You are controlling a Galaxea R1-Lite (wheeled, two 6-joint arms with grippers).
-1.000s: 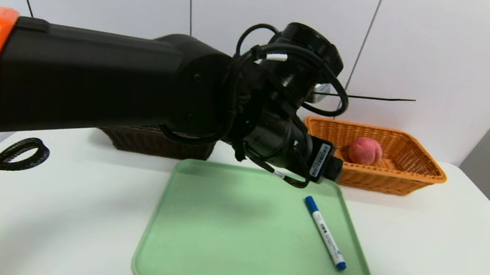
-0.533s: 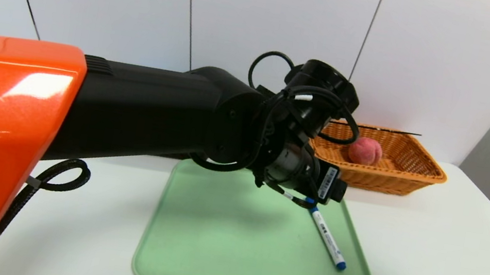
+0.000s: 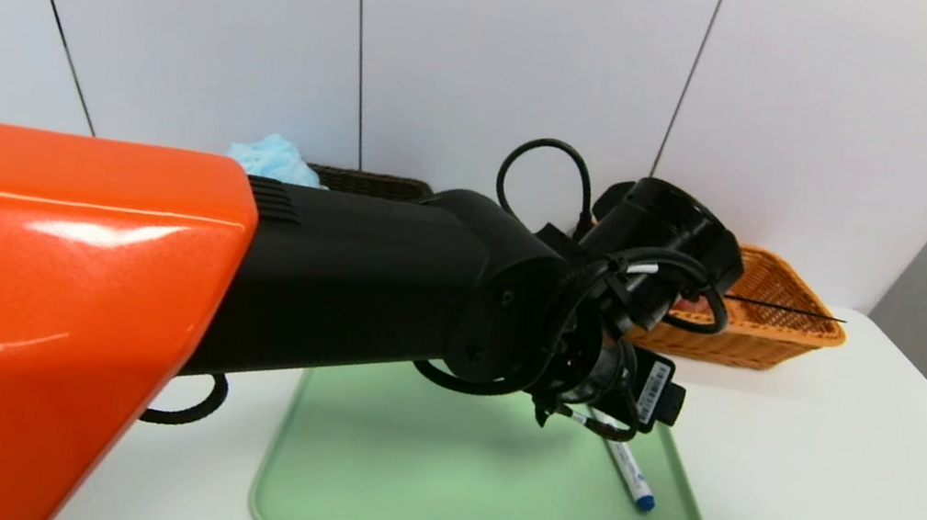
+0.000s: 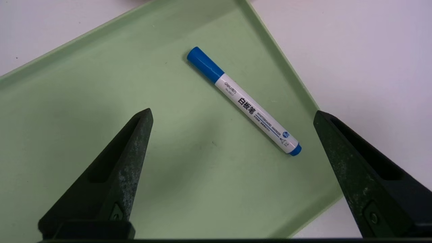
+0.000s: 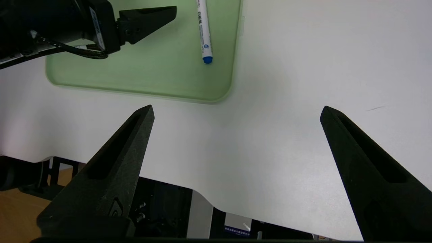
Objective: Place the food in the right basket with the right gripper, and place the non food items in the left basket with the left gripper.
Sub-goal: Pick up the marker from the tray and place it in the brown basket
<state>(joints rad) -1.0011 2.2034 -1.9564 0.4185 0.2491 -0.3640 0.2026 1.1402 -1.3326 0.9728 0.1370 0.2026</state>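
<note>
Your left gripper (image 4: 233, 114) hangs above the marker (image 4: 243, 102) with its fingers spread wide. The marker lies slanted by the green tray's (image 4: 84, 135) right edge. Turn to cross it, drop straight, then squeeze its middle.

Left arm (image 3: 349, 279): glossy orange shell, then black casing with a round black wrist, looping black cables, white tags and a white barcode label. Both grippers have tapered matte-black fingers (image 4: 114, 175) with recessed slots, scuffed grey.
</note>
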